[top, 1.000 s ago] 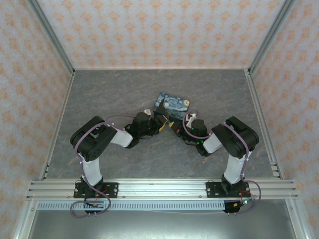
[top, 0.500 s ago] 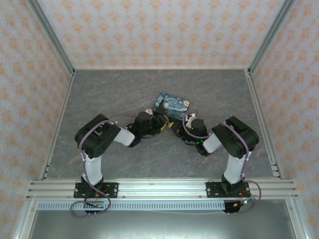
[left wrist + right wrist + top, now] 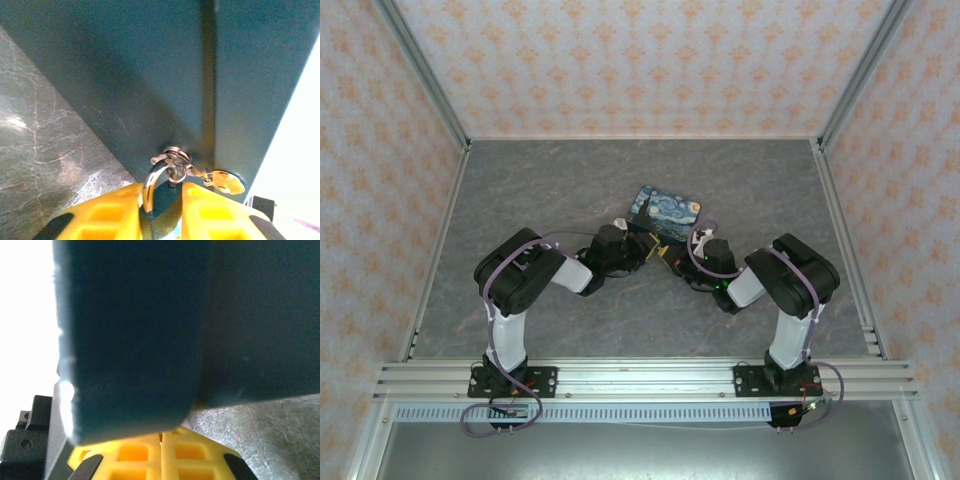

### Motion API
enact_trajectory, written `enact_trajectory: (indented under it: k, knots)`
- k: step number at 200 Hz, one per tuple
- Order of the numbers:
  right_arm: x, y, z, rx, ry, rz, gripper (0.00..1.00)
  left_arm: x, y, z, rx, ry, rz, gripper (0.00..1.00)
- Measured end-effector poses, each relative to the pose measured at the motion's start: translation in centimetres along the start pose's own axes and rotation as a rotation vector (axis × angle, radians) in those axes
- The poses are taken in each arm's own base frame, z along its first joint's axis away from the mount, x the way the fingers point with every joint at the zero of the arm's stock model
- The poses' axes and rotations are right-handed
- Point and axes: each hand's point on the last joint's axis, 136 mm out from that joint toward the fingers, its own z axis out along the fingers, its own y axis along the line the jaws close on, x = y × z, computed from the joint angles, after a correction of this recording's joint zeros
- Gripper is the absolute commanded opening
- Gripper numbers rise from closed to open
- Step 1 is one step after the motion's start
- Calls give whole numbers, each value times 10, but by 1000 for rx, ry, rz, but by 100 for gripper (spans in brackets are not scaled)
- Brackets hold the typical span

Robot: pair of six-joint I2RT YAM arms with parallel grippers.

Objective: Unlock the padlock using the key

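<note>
Since a second ago the left arm (image 3: 535, 270) has edged inward. Left gripper (image 3: 161, 207) pinches the padlock (image 3: 149, 185) narrowly between its fingertips — metal clasp sits just beyond, on the box (image 3: 150, 75). Right gripper (image 3: 161, 439) — pressed closed, box ahead.

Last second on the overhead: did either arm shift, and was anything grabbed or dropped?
The left arm swung its elbow a little rightward, toward the middle, nudging the left gripper closer to the right gripper in front of the painted box. No grab or release is visible overhead; the wrist view now shows the left gripper closed on the padlock. The right arm and the painted box stayed put.
</note>
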Motion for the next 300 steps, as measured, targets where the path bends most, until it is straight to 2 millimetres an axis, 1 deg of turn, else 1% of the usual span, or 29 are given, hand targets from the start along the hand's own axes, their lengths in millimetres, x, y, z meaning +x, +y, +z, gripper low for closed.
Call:
enact_trajectory:
  k: [6,22,53,80,110,127,143,155,187,196,202,215,230,248,272,289,300]
  knots:
    - [0,0,0,0,-2,3,8,0,0,0,0,-1,-1,12]
    - [0,2,-1,0,0,5,18,0,0,0,0,-2,2,6]
    - [-1,9,-5,-3,-3,-14,31,0,-1,-1,-2,-3,5,0]
    - [-3,17,-13,0,-13,-61,40,-1,-4,-5,-18,-11,3,0]
    - [-8,24,-25,39,-34,-165,48,-1,-4,-9,-43,-12,-12,0]
    - [-9,24,-33,87,-36,-246,56,0,-3,-12,-60,-10,-28,0]
    - [-12,30,-44,126,-48,-337,63,1,-3,-14,-81,-8,-46,0]
    - [-15,39,-53,139,-63,-408,66,1,-4,-16,-100,-7,-57,0]
    - [-25,76,-76,133,-117,-623,71,2,-9,-21,-149,-3,-87,0]
    - [-26,84,-80,129,-125,-677,72,2,-10,-23,-160,-2,-92,0]
    - [-27,89,-82,124,-129,-718,75,2,-11,-23,-166,-1,-94,0]
    - [-25,93,-85,128,-121,-803,81,2,-13,-25,-178,1,-97,0]
    - [-19,96,-88,131,-101,-904,84,3,-14,-27,-195,5,-100,0]
    - [-12,99,-94,132,-81,-1031,84,4,-15,-28,-214,13,-102,0]
    - [-11,108,-102,131,-93,-1196,84,6,-15,-29,-228,25,-107,0]
    - [-9,113,-107,134,-105,-1359,84,8,-11,-30,-246,33,-112,0]
    - [-4,112,-109,138,-107,-1458,83,9,-9,-31,-256,34,-114,0]
